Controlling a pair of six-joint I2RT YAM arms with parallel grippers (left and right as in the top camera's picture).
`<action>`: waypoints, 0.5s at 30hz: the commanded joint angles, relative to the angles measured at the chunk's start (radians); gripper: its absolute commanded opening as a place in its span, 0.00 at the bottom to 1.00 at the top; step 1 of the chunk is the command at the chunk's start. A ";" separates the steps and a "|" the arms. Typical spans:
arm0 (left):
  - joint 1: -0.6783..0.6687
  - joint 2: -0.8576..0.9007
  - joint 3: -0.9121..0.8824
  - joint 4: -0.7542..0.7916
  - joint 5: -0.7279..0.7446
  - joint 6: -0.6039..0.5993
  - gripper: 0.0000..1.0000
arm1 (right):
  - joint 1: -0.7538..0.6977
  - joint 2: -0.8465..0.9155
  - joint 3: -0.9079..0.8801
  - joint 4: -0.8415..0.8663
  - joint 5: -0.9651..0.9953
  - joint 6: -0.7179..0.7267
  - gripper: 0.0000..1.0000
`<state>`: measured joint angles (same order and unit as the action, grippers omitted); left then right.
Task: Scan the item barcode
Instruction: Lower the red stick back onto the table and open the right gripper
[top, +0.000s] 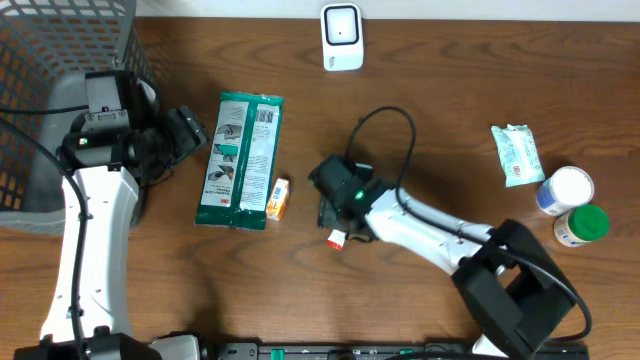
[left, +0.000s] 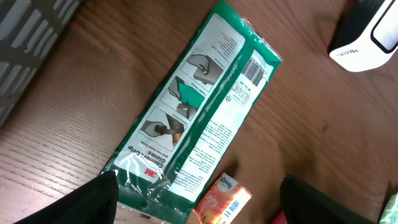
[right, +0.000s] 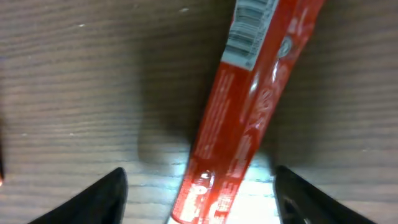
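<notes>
A slim red packet (right: 249, 106) with a white barcode label lies flat on the wooden table between the fingers of my right gripper (right: 200, 193). The jaws stand open on either side and neither finger touches it. In the overhead view only a small end of the red packet (top: 337, 239) shows below the right gripper (top: 335, 210). The white scanner (top: 341, 37) stands at the far edge of the table. My left gripper (top: 190, 130) hangs open and empty over the left side, near the left edge of a green glove pack (left: 193, 106).
A small orange tissue pack (top: 278, 198) lies beside the green glove pack (top: 243, 160). A grey mesh basket (top: 60, 60) fills the far left. At the right are a wipes pack (top: 516, 155), a white-lidded bottle (top: 566, 190) and a green-lidded bottle (top: 582, 224).
</notes>
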<state>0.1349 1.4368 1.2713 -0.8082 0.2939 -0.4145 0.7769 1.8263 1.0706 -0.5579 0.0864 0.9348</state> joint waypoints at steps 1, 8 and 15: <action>0.004 0.005 0.024 -0.003 0.009 0.010 0.81 | 0.024 0.008 -0.014 0.032 0.137 0.055 0.57; 0.004 0.005 0.024 -0.003 0.009 0.010 0.81 | 0.027 0.071 -0.026 0.070 0.171 0.056 0.41; 0.004 0.005 0.024 -0.003 0.009 0.010 0.81 | 0.010 0.091 -0.015 0.138 0.195 -0.115 0.08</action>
<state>0.1349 1.4368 1.2713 -0.8082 0.2939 -0.4145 0.8005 1.8755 1.0573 -0.4503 0.2710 0.9485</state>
